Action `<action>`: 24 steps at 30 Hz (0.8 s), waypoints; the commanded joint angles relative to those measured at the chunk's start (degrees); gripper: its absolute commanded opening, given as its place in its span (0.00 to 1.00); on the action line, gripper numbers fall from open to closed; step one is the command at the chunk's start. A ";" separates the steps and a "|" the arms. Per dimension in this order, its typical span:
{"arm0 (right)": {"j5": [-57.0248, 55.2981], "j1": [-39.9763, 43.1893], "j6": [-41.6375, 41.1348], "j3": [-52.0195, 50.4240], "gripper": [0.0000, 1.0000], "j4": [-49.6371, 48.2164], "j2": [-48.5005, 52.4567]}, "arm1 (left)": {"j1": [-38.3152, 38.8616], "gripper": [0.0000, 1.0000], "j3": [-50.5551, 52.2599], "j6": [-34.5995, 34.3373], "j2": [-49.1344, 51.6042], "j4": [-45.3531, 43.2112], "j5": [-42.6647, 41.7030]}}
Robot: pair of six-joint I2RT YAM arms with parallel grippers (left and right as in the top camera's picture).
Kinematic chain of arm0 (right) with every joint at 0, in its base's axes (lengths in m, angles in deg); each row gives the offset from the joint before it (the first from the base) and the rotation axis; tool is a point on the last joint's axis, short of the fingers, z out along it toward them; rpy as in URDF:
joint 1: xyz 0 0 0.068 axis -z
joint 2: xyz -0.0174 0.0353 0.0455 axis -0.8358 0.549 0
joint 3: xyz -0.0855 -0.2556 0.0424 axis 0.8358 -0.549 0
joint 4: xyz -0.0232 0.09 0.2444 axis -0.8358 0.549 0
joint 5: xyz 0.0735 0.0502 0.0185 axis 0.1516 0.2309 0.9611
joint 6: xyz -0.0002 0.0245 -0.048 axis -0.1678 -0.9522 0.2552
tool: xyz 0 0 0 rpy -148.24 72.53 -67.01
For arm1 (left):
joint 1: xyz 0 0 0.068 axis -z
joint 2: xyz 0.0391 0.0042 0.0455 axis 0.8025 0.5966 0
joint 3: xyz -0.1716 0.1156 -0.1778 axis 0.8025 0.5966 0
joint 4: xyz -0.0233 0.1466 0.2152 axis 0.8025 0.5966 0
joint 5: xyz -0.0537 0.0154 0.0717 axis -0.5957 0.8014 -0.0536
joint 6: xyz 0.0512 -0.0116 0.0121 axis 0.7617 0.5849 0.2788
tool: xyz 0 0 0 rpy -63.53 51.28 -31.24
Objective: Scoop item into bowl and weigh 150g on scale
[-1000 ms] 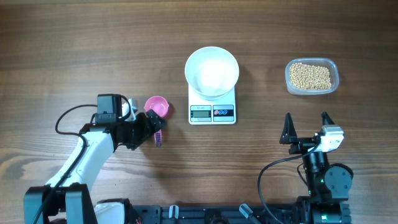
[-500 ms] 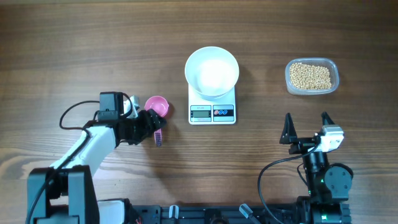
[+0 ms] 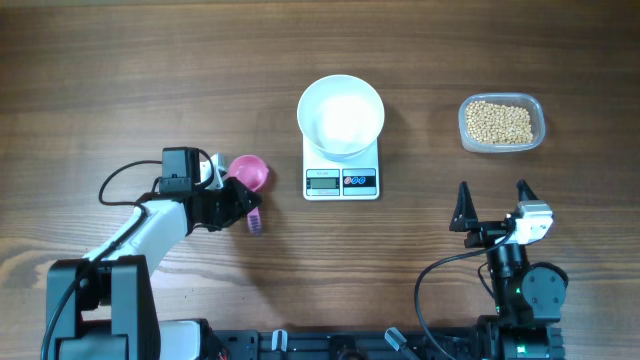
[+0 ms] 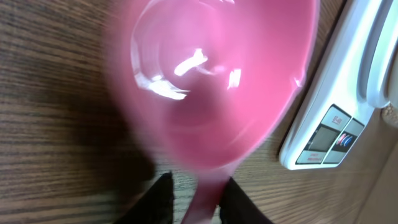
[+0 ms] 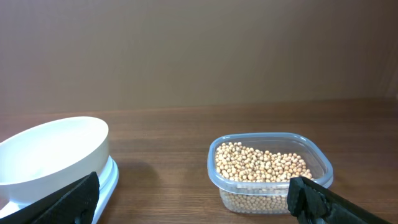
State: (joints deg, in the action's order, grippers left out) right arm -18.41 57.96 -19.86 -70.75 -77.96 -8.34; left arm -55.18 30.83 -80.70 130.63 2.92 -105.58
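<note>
A pink scoop lies left of the white scale, its cup tilted and its handle pointing toward the table's front edge. My left gripper is closing on that handle; in the left wrist view the dark fingers flank the blurred scoop at the left gripper. The white bowl stands empty on the scale. The item, tan beans, fills a clear tub at the back right. My right gripper hangs open near the front edge, holding nothing. Its wrist view shows the beans and the bowl.
The clear rectangular tub stands about a hand's width right of the scale. The scale's display and buttons face the front edge. Bare wood lies between scale and tub.
My left gripper slid in over the scoop's handle and its fingers are closing on it. The scoop's cup shifted and tilted slightly. The right arm has not moved.
</note>
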 commanded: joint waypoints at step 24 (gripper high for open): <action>0.33 -0.28 0.79 -0.09 1.00 -0.11 -0.11 | -2.01 0.04 -3.80 -32.24 -13.55 -23.43 -24.52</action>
State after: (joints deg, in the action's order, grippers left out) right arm -18.41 57.96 -19.86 -70.75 -77.96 -8.34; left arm -56.77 28.69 -97.83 122.19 -16.05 -126.45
